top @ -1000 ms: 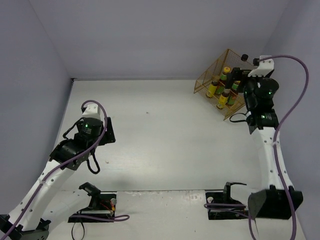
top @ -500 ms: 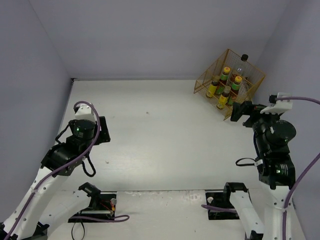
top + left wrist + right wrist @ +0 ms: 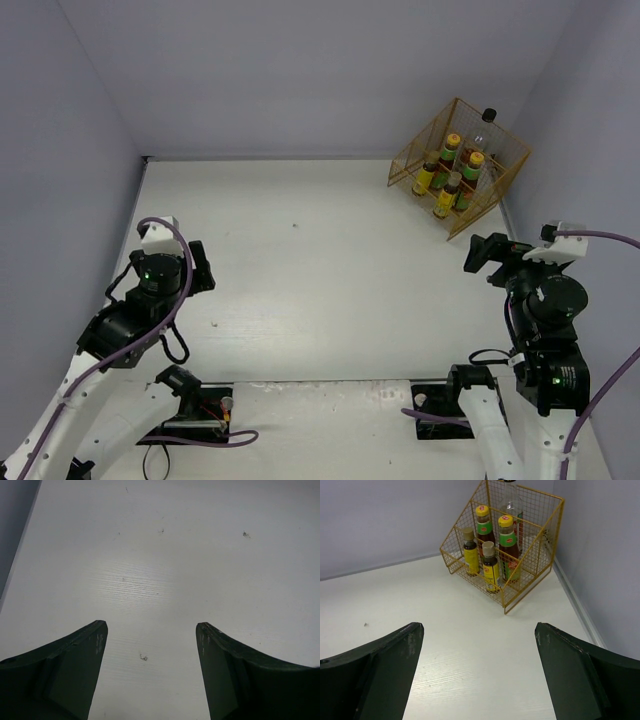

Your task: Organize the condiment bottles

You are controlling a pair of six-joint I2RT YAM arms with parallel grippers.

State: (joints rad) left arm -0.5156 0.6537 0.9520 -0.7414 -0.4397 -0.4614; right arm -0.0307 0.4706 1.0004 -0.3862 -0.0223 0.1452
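Observation:
Five condiment bottles stand in a yellow wire basket [image 3: 505, 165] at the far right corner. The tall clear black-capped bottle [image 3: 485, 128] is at the back. Two dark red yellow-capped bottles [image 3: 482, 524] [image 3: 507, 539] stand in the middle. Two short brown yellow-labelled bottles [image 3: 470, 552] [image 3: 490, 568] stand in front. My right gripper [image 3: 488, 255] is open and empty, pulled back well short of the basket [image 3: 530, 577]. My left gripper [image 3: 198, 268] is open and empty over bare table at the left.
The white table [image 3: 330, 270] is walled at the back and both sides. The basket stands close to the right wall. Two black mounts with cables [image 3: 195, 410] [image 3: 450, 400] sit at the near edge.
My right arm has drawn back from the basket toward the near right, empty. My left arm has also drawn back toward the near left.

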